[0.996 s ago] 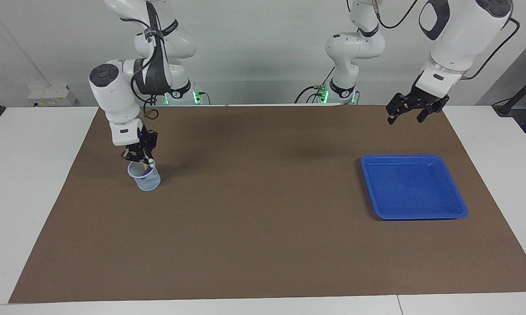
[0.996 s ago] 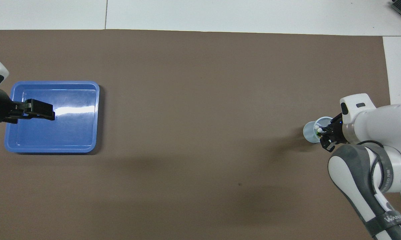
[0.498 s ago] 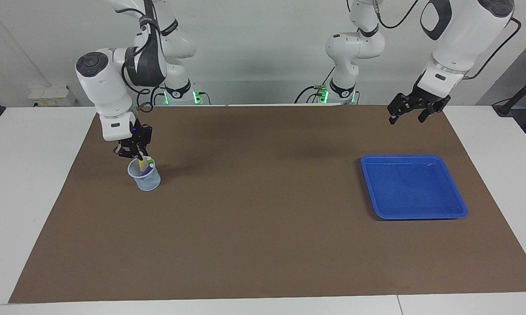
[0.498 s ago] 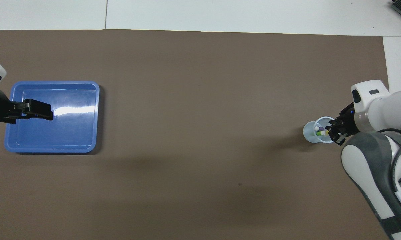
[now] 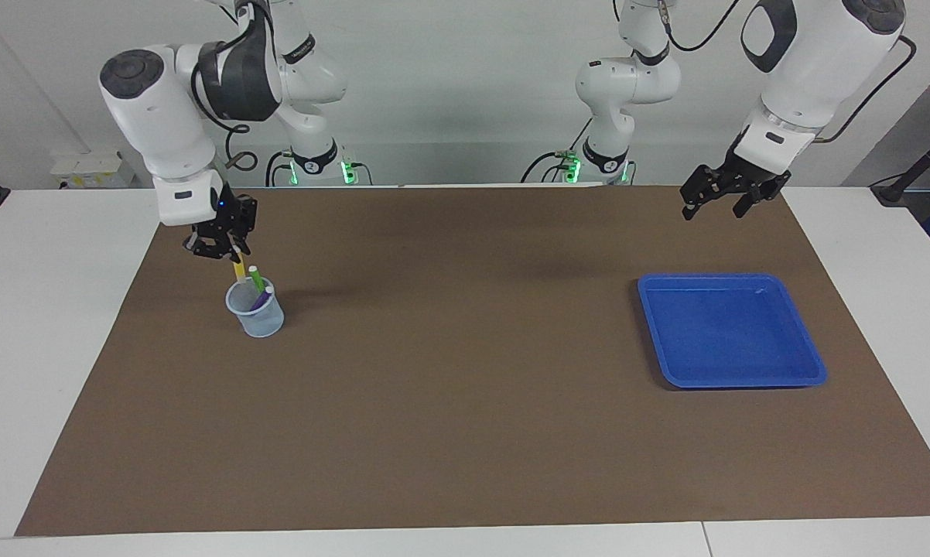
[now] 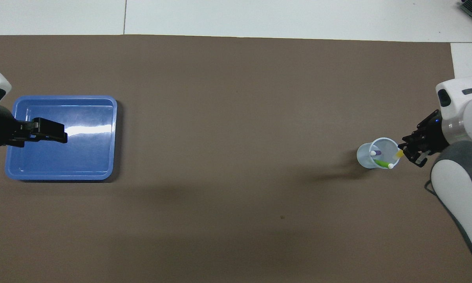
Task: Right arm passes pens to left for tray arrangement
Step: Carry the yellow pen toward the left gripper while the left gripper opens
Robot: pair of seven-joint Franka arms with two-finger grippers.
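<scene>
The right hand is clamped on the top of the yellow pen, which hangs from it with its long axis nearly upright and its lower end at the rim of the pale cup. The cup stands on the brown mat at the right arm's end of the counter. The green pen and the purple pen lean in it, just beside the yellow one, so a straight upward pull seems safest to avoid dragging them or tipping the cup.

The left hand waits well apart, fingers spread wide and holding nothing, over the mat at the left arm's end. The blue tray lies below it, farther from the robots, with nothing in it. Between cup and tray the mat is bare, so nothing blocks the hand-over.
</scene>
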